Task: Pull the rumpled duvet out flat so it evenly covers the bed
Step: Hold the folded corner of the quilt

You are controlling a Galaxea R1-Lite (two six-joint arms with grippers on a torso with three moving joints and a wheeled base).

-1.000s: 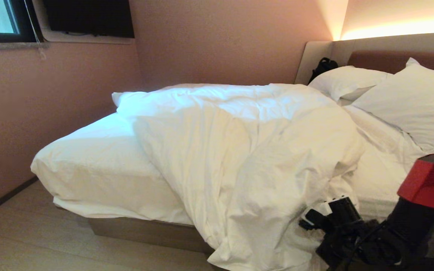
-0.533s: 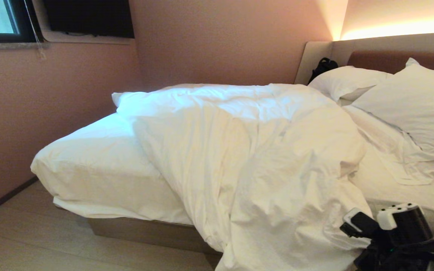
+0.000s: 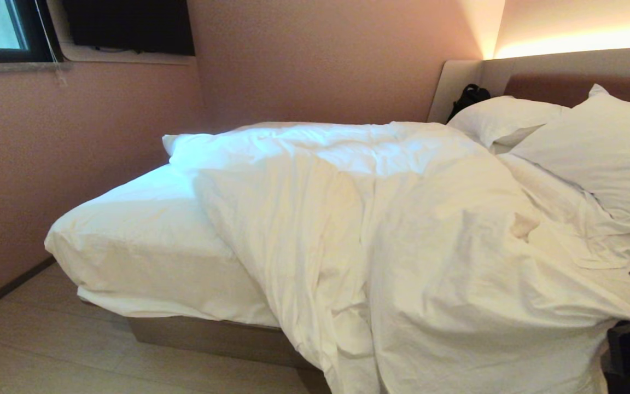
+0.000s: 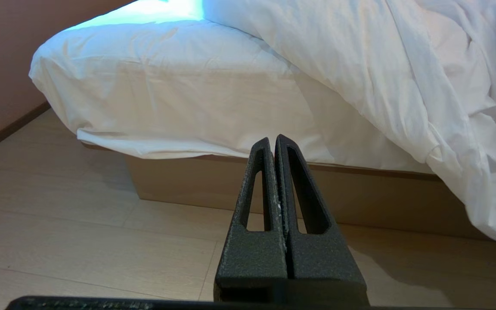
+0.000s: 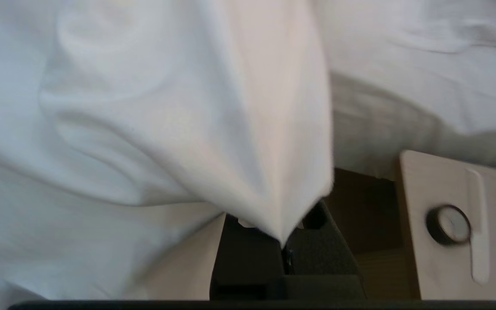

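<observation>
One large low bed (image 3: 145, 257) with a white fitted sheet and tan base is filling the room corner, its padded beige and brown headboard (image 3: 544, 82) serving as the landmark. Away from the headboard, the sheet is lying bare at the foot. Nearer the headboard, the thick, puffy white cotton duvet (image 3: 402, 230) is lying bunched across the middle and spilling over the near side, so coverage is uneven. Two white pillows (image 3: 599, 148) are leaning against the headboard. The right gripper (image 5: 284, 245) is pinching a duvet corner, apparently to draw it headboard-ward. The left gripper (image 4: 276, 144) is hanging clenched and empty toward the foot end, idle.
</observation>
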